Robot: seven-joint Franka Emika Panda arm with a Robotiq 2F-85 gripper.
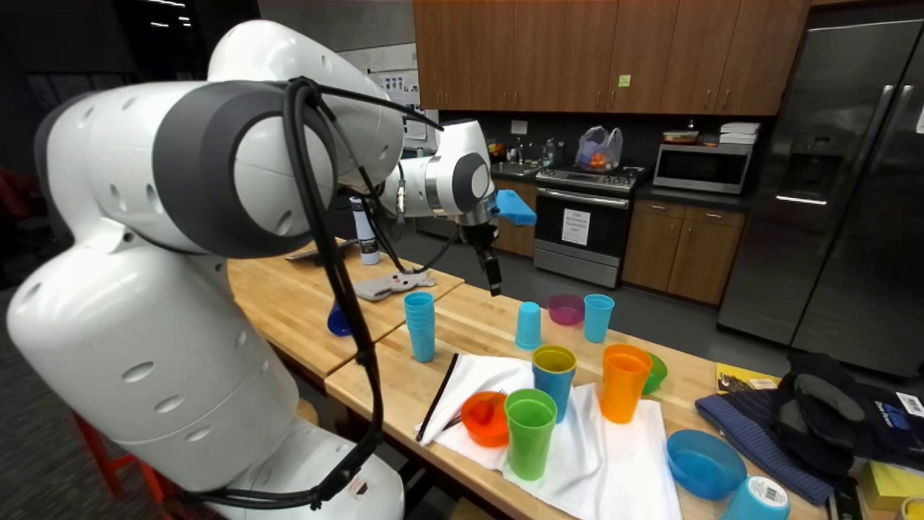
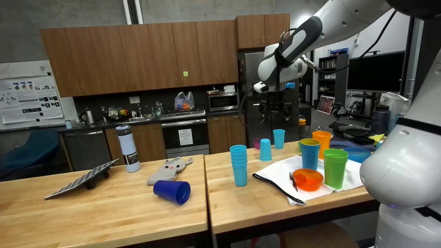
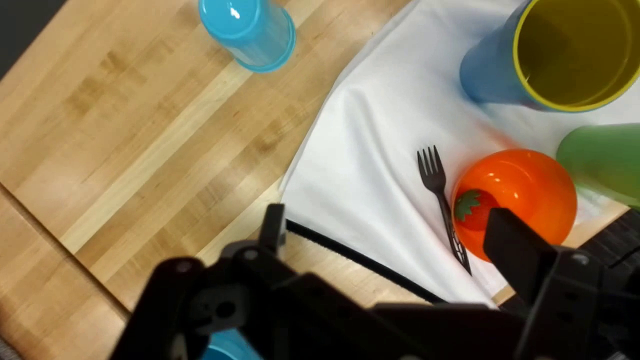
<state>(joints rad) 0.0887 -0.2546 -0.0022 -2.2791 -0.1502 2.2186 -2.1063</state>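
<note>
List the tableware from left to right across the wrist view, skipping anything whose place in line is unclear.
Upturned light-blue cup, black fork, orange bowl, green cup.

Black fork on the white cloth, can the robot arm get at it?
Probably yes: the jaws are open and empty, and nothing covers the fork, though the orange bowl sits by its handle.

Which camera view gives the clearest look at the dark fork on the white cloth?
The wrist view: it looks down on the fork, large and in plain sight from end to end beside the orange bowl. Both exterior views show it far smaller and at a slant, its details harder to make out.
</note>
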